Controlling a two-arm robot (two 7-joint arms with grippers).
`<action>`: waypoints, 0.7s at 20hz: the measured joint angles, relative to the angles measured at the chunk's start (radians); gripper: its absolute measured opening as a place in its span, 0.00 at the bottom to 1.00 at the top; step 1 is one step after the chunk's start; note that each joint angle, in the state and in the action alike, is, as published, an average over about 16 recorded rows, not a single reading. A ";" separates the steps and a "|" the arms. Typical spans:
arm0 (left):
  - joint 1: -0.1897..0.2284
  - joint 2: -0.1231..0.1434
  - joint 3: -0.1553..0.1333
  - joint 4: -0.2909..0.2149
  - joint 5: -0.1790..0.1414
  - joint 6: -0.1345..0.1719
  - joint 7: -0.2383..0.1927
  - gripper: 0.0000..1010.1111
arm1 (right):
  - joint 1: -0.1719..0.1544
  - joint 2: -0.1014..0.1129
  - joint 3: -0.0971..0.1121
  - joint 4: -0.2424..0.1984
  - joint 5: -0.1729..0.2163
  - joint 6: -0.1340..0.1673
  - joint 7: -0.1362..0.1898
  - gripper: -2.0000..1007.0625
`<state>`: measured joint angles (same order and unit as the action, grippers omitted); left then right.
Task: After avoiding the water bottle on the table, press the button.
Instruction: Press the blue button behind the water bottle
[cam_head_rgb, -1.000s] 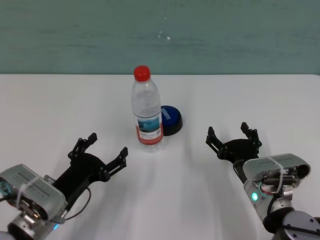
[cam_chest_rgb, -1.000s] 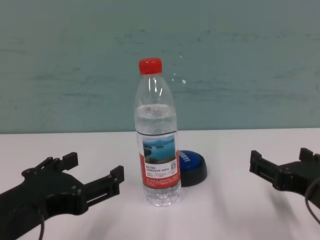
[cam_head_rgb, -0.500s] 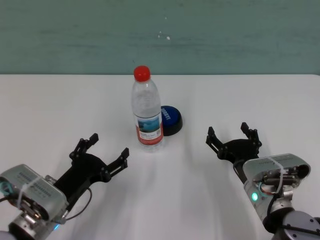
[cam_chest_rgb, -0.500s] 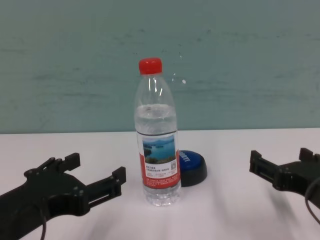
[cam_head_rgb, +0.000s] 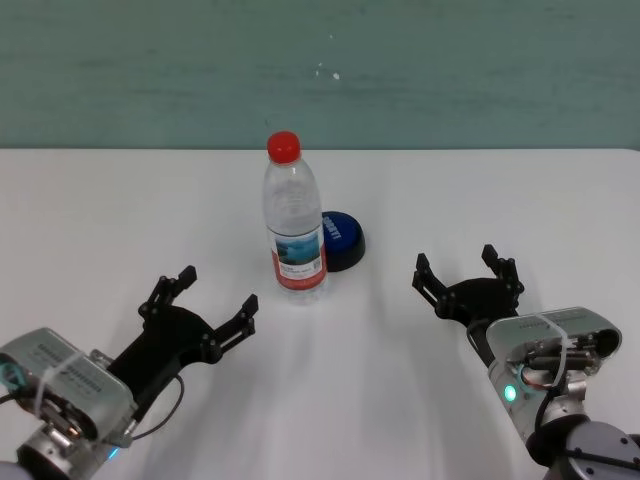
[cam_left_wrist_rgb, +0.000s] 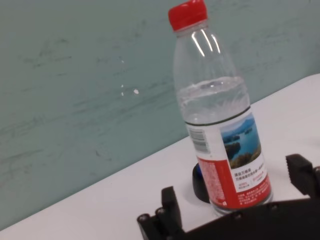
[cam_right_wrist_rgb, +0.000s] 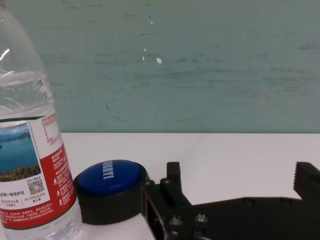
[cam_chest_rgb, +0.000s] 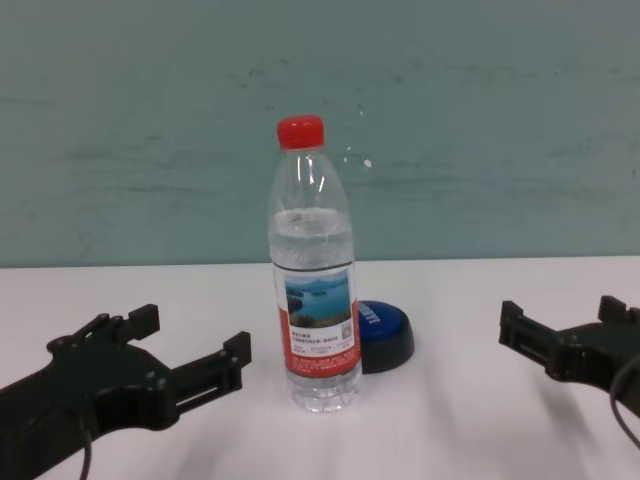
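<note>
The water bottle (cam_head_rgb: 294, 225), clear with a red cap and a red-and-white lake label, stands upright on the white table (cam_head_rgb: 120, 200). The blue-topped button (cam_head_rgb: 340, 238) with a black base sits just behind it to the right, partly hidden by it in the chest view (cam_chest_rgb: 385, 335). My left gripper (cam_head_rgb: 215, 290) is open and empty, near and left of the bottle (cam_left_wrist_rgb: 220, 125). My right gripper (cam_head_rgb: 456, 262) is open and empty, to the right of the button (cam_right_wrist_rgb: 111, 187) and apart from it.
A teal wall (cam_head_rgb: 450, 70) runs behind the table's far edge. Bare tabletop lies between the right gripper and the button, and in front of the bottle.
My left gripper has shifted very slightly toward the bottle. The right gripper, bottle and button have not moved.
</note>
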<state>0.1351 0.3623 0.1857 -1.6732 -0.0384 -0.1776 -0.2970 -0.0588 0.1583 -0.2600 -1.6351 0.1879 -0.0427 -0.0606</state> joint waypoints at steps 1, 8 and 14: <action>0.001 0.001 -0.001 -0.002 -0.001 0.000 -0.001 0.99 | 0.000 0.000 0.000 0.000 0.000 0.000 0.000 1.00; 0.031 0.016 -0.018 -0.031 -0.010 -0.007 -0.003 0.99 | 0.000 0.000 0.000 0.000 0.000 0.000 0.000 1.00; 0.089 0.046 -0.061 -0.080 -0.028 -0.022 -0.006 0.99 | 0.000 0.000 0.000 0.000 0.000 0.000 0.000 1.00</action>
<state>0.2244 0.4078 0.1252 -1.7530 -0.0663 -0.2000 -0.3035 -0.0588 0.1583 -0.2600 -1.6351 0.1879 -0.0427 -0.0606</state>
